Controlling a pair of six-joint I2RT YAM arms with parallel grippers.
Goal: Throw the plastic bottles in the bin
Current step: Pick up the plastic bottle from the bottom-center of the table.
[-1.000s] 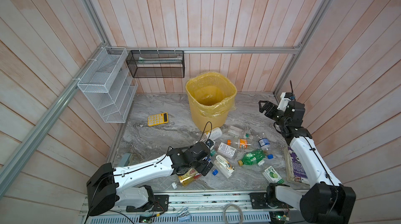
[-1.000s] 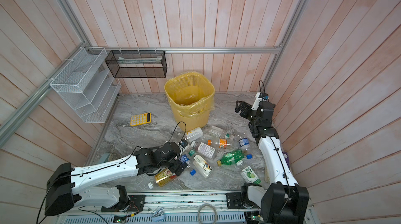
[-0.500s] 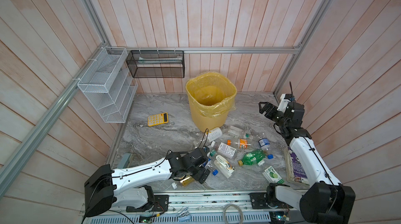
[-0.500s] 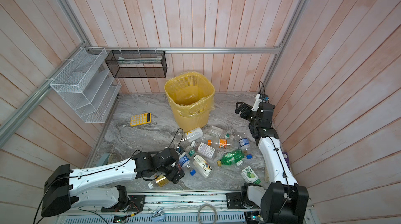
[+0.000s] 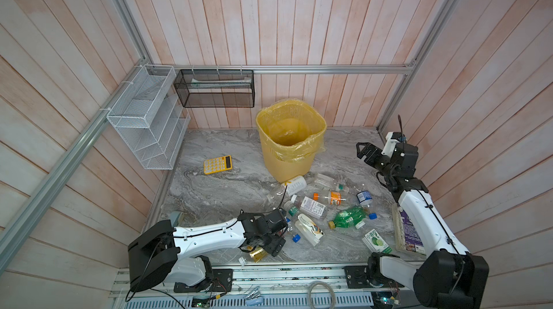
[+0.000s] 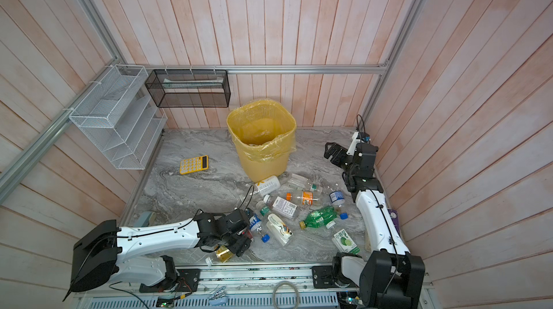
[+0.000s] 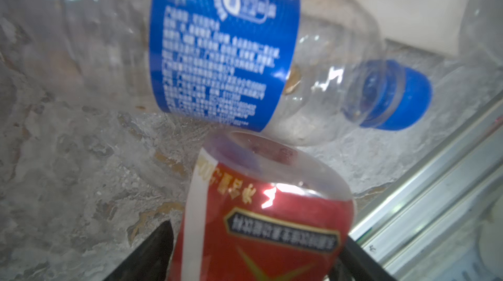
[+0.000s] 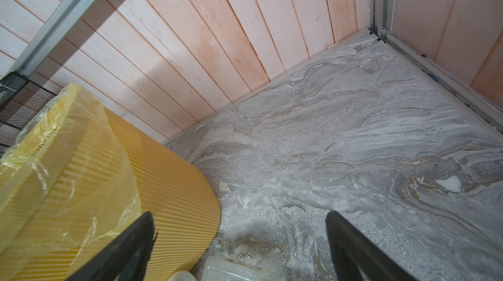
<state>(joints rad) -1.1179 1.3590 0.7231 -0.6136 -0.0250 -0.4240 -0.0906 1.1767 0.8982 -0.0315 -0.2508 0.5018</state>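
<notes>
At the table's [image 5: 215, 190] 6 o'clock edge, the left claw [image 5: 273, 247] is closing on a red-labelled bottle [image 7: 272, 211] lying on its side, with a finger beside each flank. A blue-labelled bottle [image 7: 226, 48] touches its base. The other plastic bottles [image 5: 311, 207] lie scattered at 5 o'clock of the bin [image 5: 294, 167]. The right claw [image 5: 363, 150] hangs wide and empty at the bin's 3 o'clock.

Bottles [image 5: 348, 217]: about twelve, exact number unclear in the pile. Bin [image 5: 281, 167]: one. Calculator [image 5: 217, 164]: one. Wire racks [image 5: 140, 119]: two. Carton [image 5: 376, 241]: one.
</notes>
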